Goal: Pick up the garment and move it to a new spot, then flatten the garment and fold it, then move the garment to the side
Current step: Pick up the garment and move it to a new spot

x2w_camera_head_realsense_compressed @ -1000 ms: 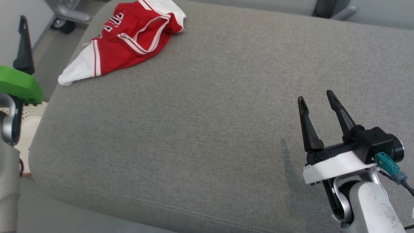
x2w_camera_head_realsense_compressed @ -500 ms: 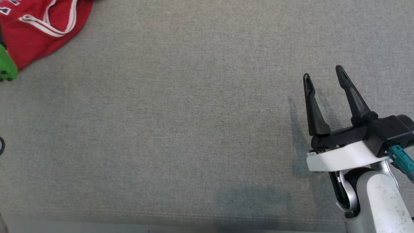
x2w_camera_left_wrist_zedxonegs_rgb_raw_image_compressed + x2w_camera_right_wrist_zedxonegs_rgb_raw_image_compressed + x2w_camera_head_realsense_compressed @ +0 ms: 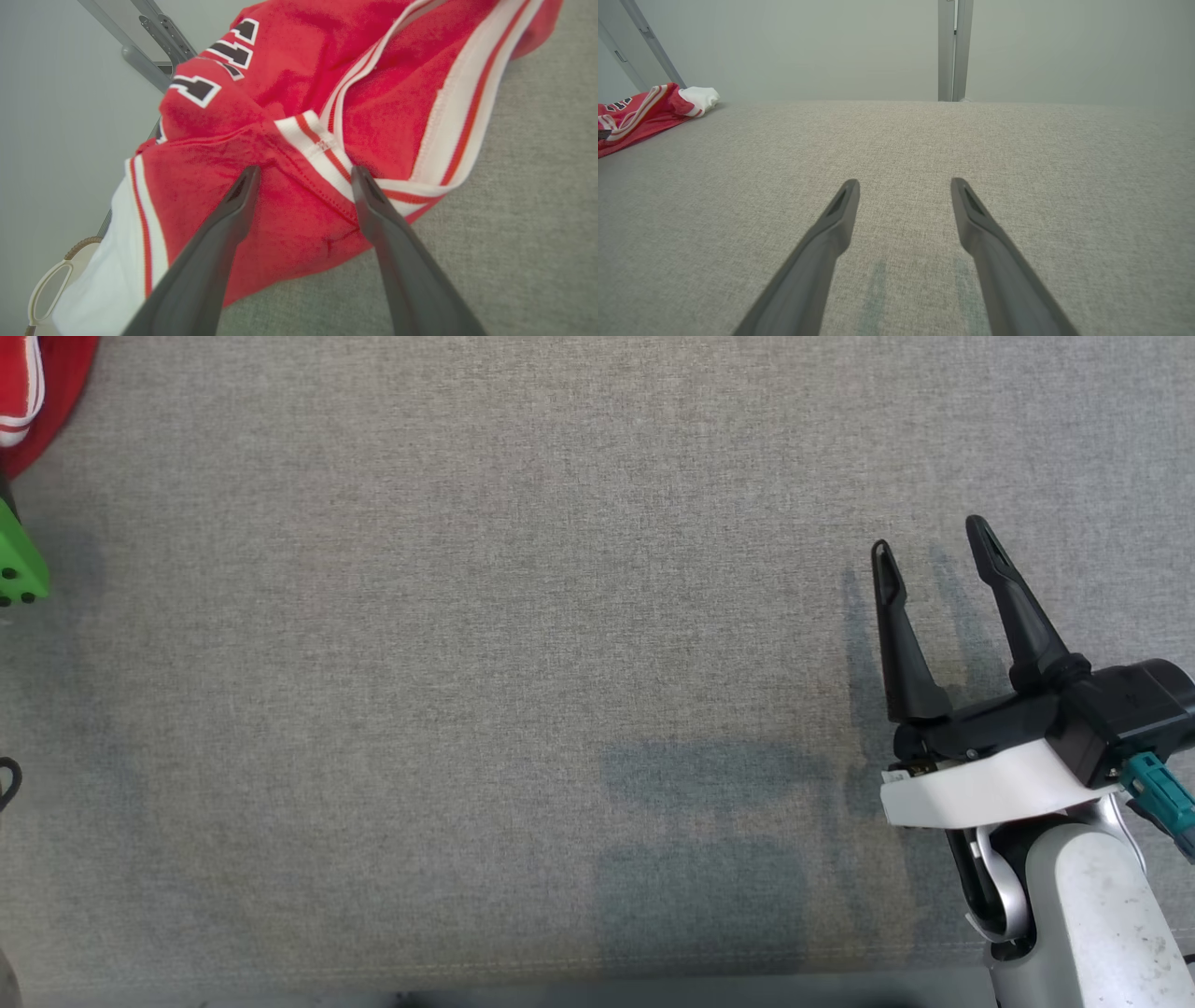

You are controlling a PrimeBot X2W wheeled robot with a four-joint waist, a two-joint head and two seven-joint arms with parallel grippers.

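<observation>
Grey woven cushion [image 3: 467, 616] across the head view. In the right wrist view a pale wall [image 3: 808, 46] and an upright grey post [image 3: 952, 46] stand behind its far edge.

(a) Garment [image 3: 289, 70]: a red jersey with white and red striped trim, black-and-white lettering [image 3: 196, 88] and a white panel [image 3: 107, 261]. It lies crumpled on the cushion. In the head view just a red corner of it shows at 10 o'clock. In the right wrist view it lies at 9 o'clock, near the far edge and well apart from that arm's fingers.

(b) Left pincer [image 3: 304, 170]: jaws spread wide, holding nothing. In its wrist view the two dark fingers [image 3: 219, 242] reach over the near fold of the garment, one tip over plain red cloth and the other at the striped band. Whether the tips touch the cloth cannot be told. A green part [image 3: 19, 565] shows at 9 o'clock in the head view, beside the red corner.

(c) Right pincer [image 3: 928, 536]: at 4 o'clock in the head view, jaws wide apart and empty, fingers pointing toward 12 o'clock above bare cushion. Their shadows [image 3: 854, 644] fall just beside them.

(d) A broad dark shadow [image 3: 700, 859] lies on the cushion at 6 o'clock in the head view.
</observation>
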